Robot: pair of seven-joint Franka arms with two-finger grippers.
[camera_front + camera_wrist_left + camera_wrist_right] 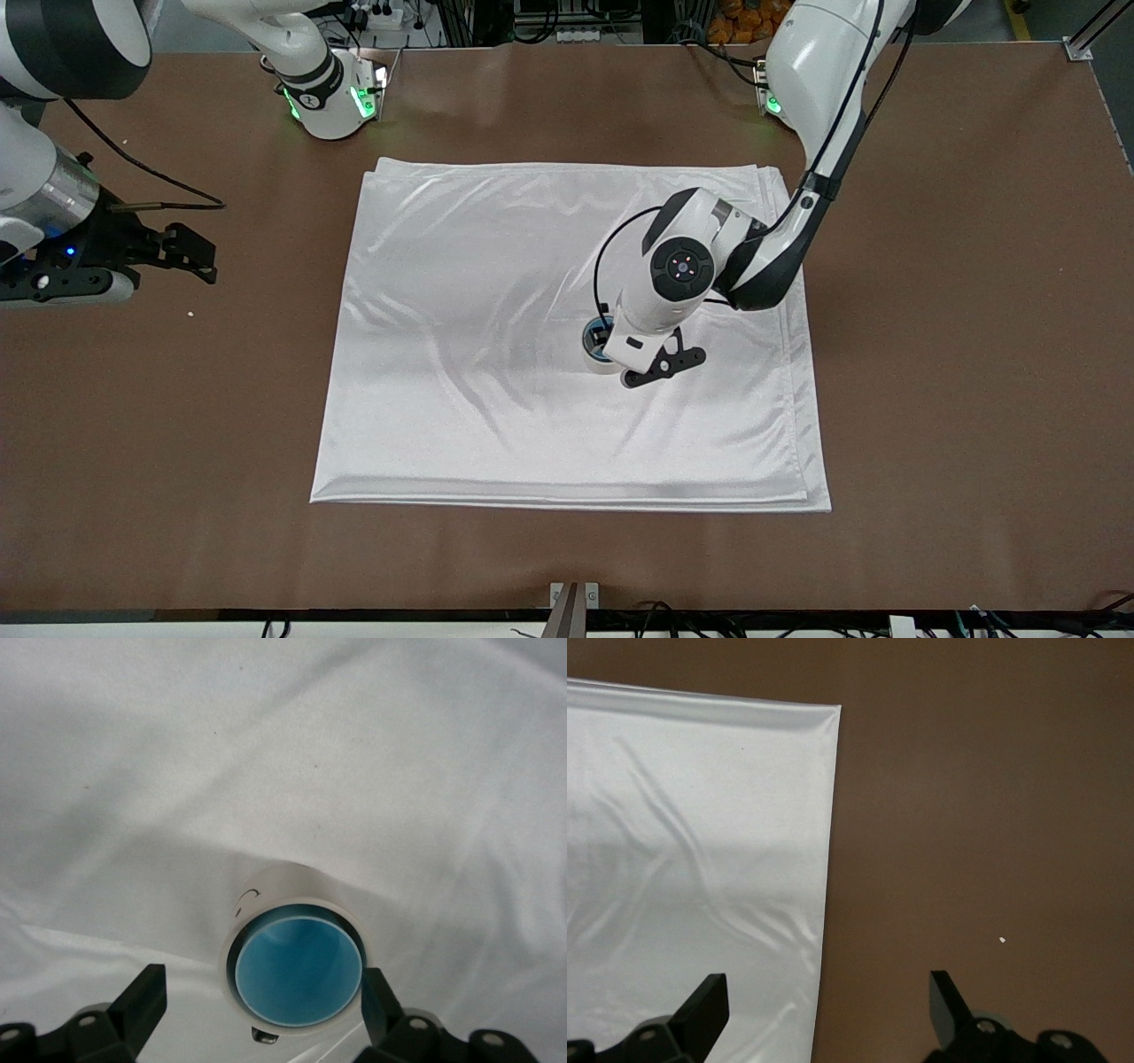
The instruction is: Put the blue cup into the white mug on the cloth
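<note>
The cloth [496,354] lay spread across the middle of the brown tabletop [957,372], filling the centre of the front view. On it, a little toward the left arm's end, stood the mug [592,350], mostly hidden in that view by the left arm's wrist. The left wrist view showed it in the lower centre of the frame: the mug [266,890] upright on the cloth [283,744], with the cup [297,970] sitting inside it, its bright blue interior ringed by the mug's white rim.

The left gripper [264,1001] hung directly over the mug with its jaws spread apart, one finger on each side of the rim and neither touching the cup, so it gripped nothing.

The right gripper [199,252] waited at the left edge of the front view, over bare tabletop clear of the cloth's edge. Its own wrist view showed the right gripper [829,1001] open and empty, above the cloth's border [700,859] and the tabletop [983,815].
</note>
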